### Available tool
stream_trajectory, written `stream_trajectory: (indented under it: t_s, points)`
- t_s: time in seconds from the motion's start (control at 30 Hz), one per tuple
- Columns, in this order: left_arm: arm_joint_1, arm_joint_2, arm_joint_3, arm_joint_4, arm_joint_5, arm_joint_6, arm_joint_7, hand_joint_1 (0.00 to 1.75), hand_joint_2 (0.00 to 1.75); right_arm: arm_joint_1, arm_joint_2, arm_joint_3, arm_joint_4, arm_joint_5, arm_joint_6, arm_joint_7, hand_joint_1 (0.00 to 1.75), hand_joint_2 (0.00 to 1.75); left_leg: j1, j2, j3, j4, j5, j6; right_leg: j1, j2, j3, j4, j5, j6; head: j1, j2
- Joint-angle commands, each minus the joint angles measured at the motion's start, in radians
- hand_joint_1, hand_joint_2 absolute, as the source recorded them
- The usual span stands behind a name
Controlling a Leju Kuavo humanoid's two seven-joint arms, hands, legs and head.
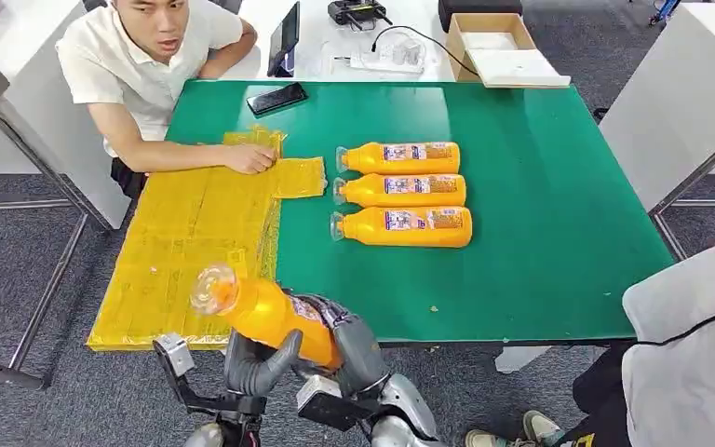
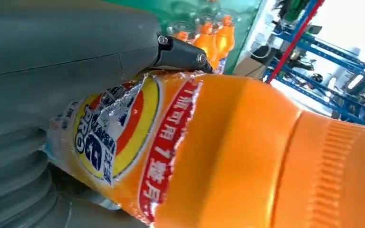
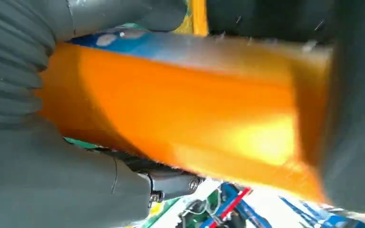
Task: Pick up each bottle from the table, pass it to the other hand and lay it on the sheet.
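Note:
I hold an orange bottle with a clear cap, tilted, cap towards the yellow sheet, just off the table's near edge. My left hand cups it from below and my right hand is open around its base end. Up close, the label lies against my left hand. My right hand opens around the orange body. Three more orange bottles lie side by side on the green table, caps pointing left.
A person sits at the far left with a hand pressing on the sheet. A black phone lies at the table's far edge. Another person stands at the near right. A white table with a cardboard box stands behind.

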Motion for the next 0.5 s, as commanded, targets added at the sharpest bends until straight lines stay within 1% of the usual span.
stream_trajectory:
  t_s: [0.03,0.07,0.1,0.13,0.23,0.27,0.37,0.4,0.43,0.5]
  points:
    - [-0.019,0.000,-0.011,0.052,0.008,-0.006,0.014,1.75,1.75,-0.006,0.003,0.048,0.025,0.009,-0.021,-0.009,0.00,1.75,0.000,0.001,0.005,-0.001,-0.002,-0.001,0.001,-0.001,0.004,0.000,-0.002,-0.002,0.000,0.000]
    - [-0.017,0.000,-0.004,0.047,0.011,0.003,0.015,1.75,1.75,0.000,0.004,0.047,0.019,0.029,-0.055,-0.009,0.00,0.00,0.000,0.002,0.004,-0.001,-0.001,-0.001,0.000,0.000,0.003,-0.001,-0.001,-0.001,0.000,0.000]
    - [-0.014,-0.001,0.002,0.042,0.001,0.026,0.010,1.75,1.75,0.006,0.004,0.047,0.013,0.051,-0.090,-0.014,0.00,0.00,0.000,0.001,0.003,-0.001,-0.001,-0.001,0.000,0.000,0.002,-0.001,-0.001,-0.001,0.000,0.000]
    - [-0.015,0.002,0.004,0.040,-0.018,0.051,0.011,1.75,1.75,0.010,0.002,0.049,0.008,0.066,-0.114,-0.017,0.00,0.00,0.000,0.001,0.004,-0.001,-0.001,-0.001,0.001,-0.001,0.004,-0.001,-0.002,-0.002,0.000,0.000]
    - [-0.034,0.020,-0.008,0.059,-0.242,0.268,0.000,1.75,1.75,0.042,-0.020,0.056,-0.022,0.129,-0.218,-0.032,0.00,0.00,0.000,0.000,0.002,-0.001,-0.001,-0.001,0.000,-0.001,0.002,-0.001,-0.001,-0.001,0.000,0.000]
    - [-0.039,0.022,-0.002,0.069,-0.309,0.324,-0.004,1.75,1.75,0.055,-0.031,0.053,-0.034,0.140,-0.240,-0.034,0.00,0.00,0.000,0.001,0.004,-0.001,-0.001,-0.002,0.001,-0.001,0.004,-0.001,-0.002,-0.002,0.000,0.000]
    - [-0.040,0.020,0.015,0.071,-0.330,0.327,-0.003,1.75,1.75,0.065,-0.041,0.045,-0.048,0.138,-0.244,-0.036,0.00,0.00,0.000,-0.001,0.005,-0.002,-0.001,-0.002,0.001,-0.003,0.005,-0.001,-0.002,-0.002,0.000,0.000]
    - [-0.033,0.013,0.029,0.063,-0.344,0.328,-0.001,1.75,1.75,0.073,-0.044,0.032,-0.056,0.133,-0.253,-0.035,0.00,0.00,0.000,-0.001,0.003,-0.001,0.000,-0.001,0.001,-0.002,0.003,-0.001,-0.001,-0.001,0.000,0.000]
    - [-0.025,0.017,0.049,0.048,-0.354,0.326,0.007,1.75,1.75,0.088,-0.052,0.007,-0.076,0.108,-0.257,-0.035,0.00,0.00,0.000,0.000,0.005,-0.002,-0.001,-0.002,0.001,-0.002,0.005,-0.001,-0.002,-0.002,0.000,0.000]
    - [-0.018,0.027,0.084,0.025,-0.371,0.338,0.010,1.75,1.75,0.110,-0.072,-0.036,-0.119,0.080,-0.287,-0.046,0.00,0.00,0.000,0.000,0.002,-0.001,0.000,-0.001,0.000,-0.001,0.002,-0.001,-0.001,-0.001,0.000,0.000]
